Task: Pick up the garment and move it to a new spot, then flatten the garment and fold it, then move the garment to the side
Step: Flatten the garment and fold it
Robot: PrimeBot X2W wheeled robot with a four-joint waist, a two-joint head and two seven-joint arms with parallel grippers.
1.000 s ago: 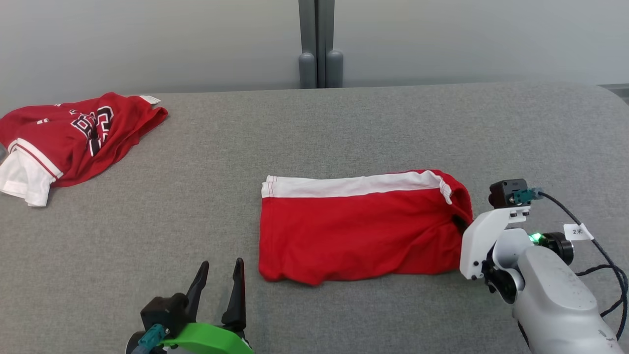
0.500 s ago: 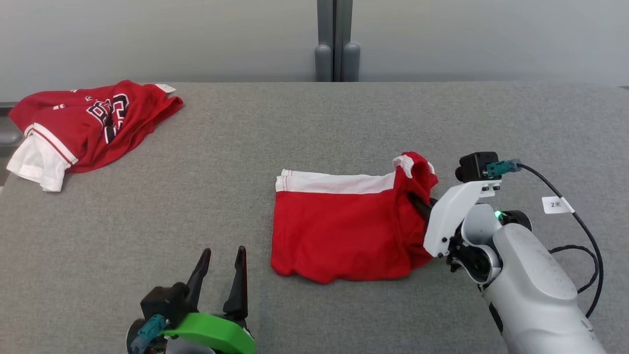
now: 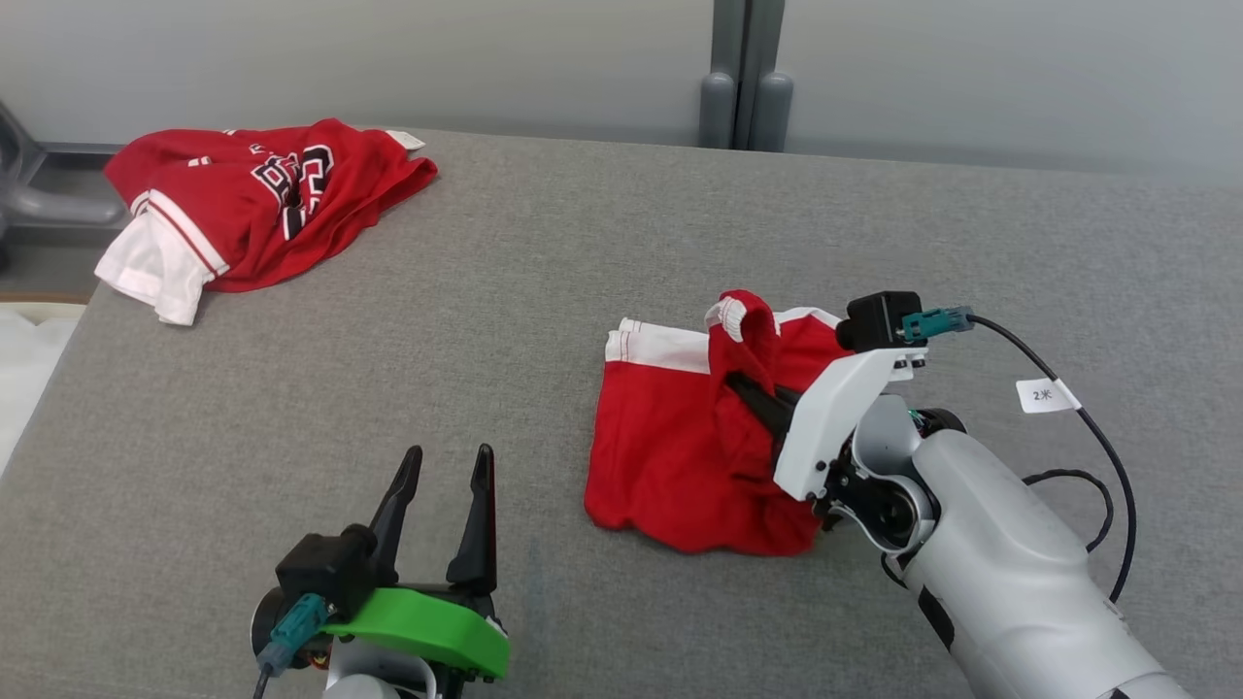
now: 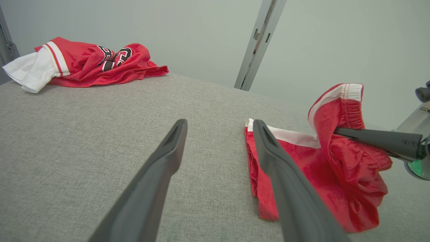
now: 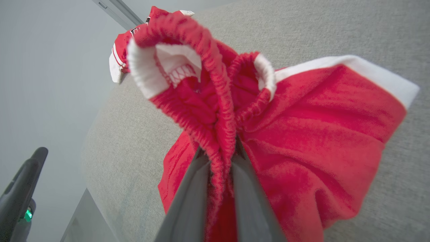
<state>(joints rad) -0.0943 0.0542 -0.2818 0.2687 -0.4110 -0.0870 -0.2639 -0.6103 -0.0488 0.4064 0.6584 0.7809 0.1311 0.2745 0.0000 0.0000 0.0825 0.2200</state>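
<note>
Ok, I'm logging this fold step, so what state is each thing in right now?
red shorts: waistband end lifted and bunched, rest lying on the grey table.
right gripper: fingers shut on the shorts' waistband.
left gripper: fingers open, empty.
red jersey: crumpled heap, lying at the table's far left.

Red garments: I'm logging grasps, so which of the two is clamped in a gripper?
The plain red shorts with a white band, pinched by the right gripper; the lettered red garment lies apart at far left.
</note>
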